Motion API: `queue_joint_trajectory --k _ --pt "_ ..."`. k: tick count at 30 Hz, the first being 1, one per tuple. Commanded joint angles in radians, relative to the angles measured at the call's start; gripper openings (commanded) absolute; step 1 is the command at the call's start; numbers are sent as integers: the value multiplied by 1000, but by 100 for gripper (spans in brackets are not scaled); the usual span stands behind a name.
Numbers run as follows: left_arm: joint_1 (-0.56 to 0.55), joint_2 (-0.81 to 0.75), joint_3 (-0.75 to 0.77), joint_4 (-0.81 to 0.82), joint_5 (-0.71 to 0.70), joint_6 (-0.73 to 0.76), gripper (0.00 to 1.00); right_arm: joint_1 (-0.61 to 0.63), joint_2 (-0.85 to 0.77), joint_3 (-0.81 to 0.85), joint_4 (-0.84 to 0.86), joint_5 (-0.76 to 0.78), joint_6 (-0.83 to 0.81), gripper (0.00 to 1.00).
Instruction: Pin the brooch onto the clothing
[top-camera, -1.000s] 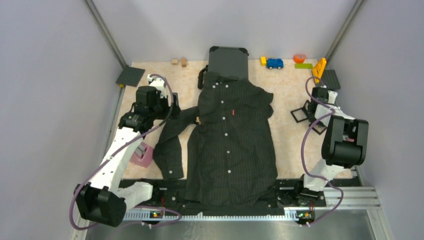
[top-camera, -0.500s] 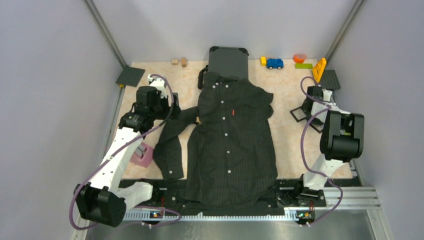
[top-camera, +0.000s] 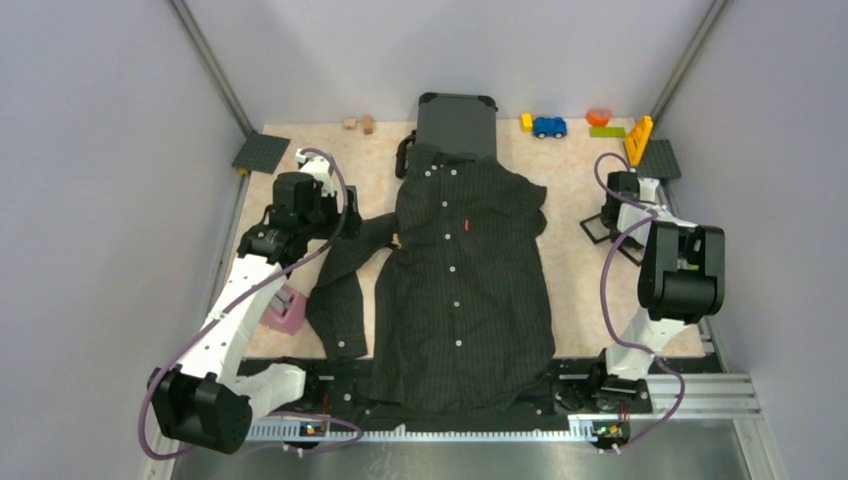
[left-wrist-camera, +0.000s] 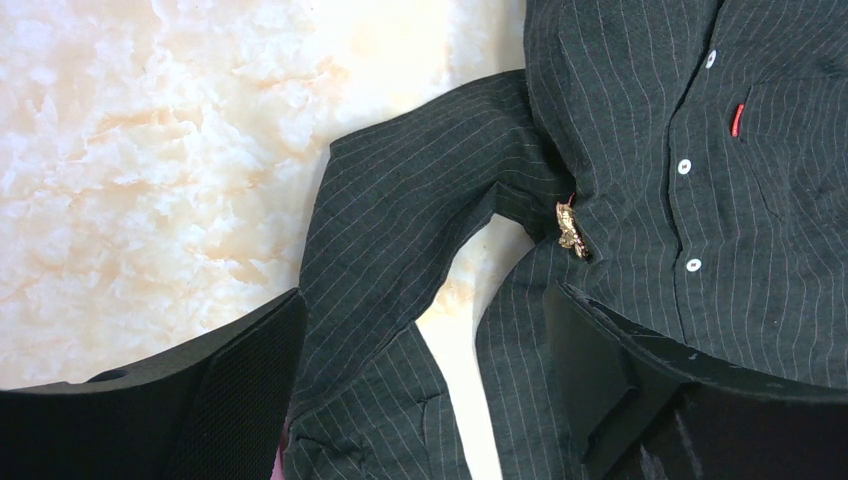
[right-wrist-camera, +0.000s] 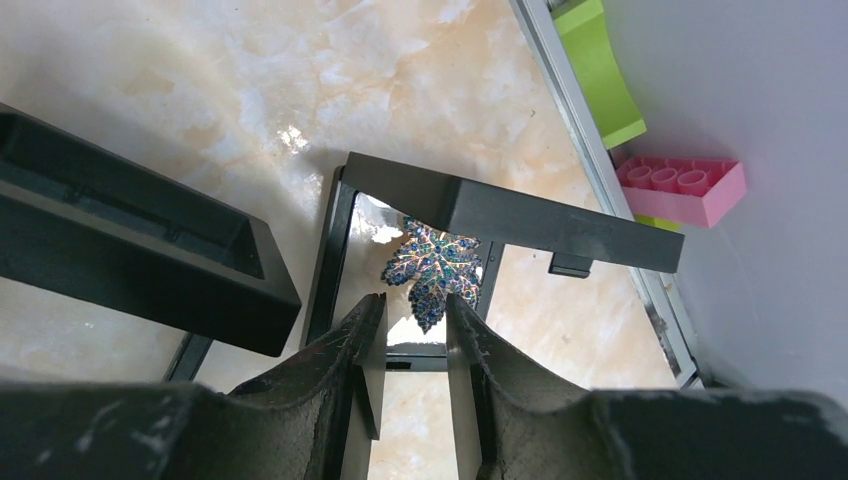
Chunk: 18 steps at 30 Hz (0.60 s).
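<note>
The little sparkly blue-and-green leaf-shaped brooch (right-wrist-camera: 432, 272) is lying flat inside a small black square frame (right-wrist-camera: 500, 215) at the far right of the marble table (top-camera: 578, 290), well apart from the shirt. It is looking small, light and hard, and bumpy with tiny stones. I think it is going to slip or tip if it is pinched by its pointy tips, so taking it gently across the thicker middle is looking safer. The right tool (right-wrist-camera: 416, 318) is hanging just over its near tip with only a narrow gap between the fingers, and it is not squeezing the brooch as far as I can tell. The black pinstriped button-up shirt (top-camera: 465, 290) is lying spread out in the middle, soft and floppy. The left tool (left-wrist-camera: 425, 300) is hovering wide open above the shirt's sleeve.
</note>
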Motion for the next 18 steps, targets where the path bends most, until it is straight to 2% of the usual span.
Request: queue_joint_trajectory --k 1,18 --pt "-6 -15 1 24 -7 14 92 8 -5 26 -3 45 -3 30" --pt "-10 -16 -2 24 -28 15 92 28 48 48 -38 96 -3 27"
